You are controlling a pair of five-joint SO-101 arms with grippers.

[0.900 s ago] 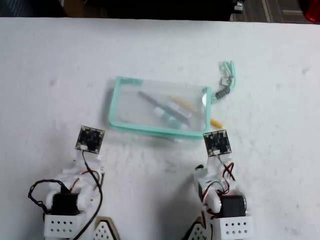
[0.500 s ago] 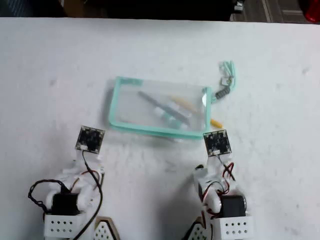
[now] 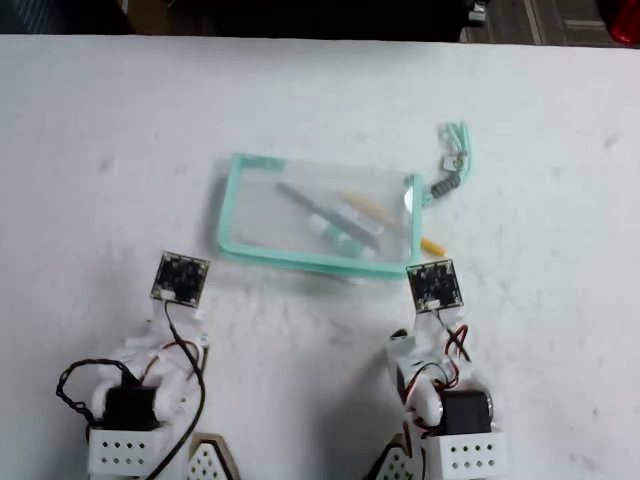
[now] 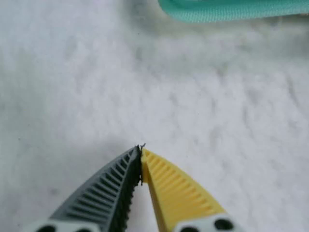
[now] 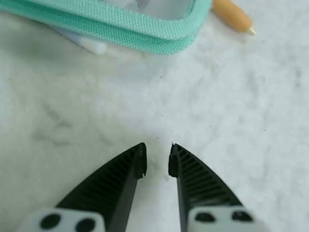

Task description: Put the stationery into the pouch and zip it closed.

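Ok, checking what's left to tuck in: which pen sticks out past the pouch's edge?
The orange pen: its tip juts beyond the teal corner of the pouch. The grey pen lies wholly within the clear panel.

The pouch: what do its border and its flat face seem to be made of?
The pouch has a mint border that looks like matte woven fabric tape, by its fine ribbed weave. Its face is probably clear plastic film, slightly glossy: the pens inside show through it.
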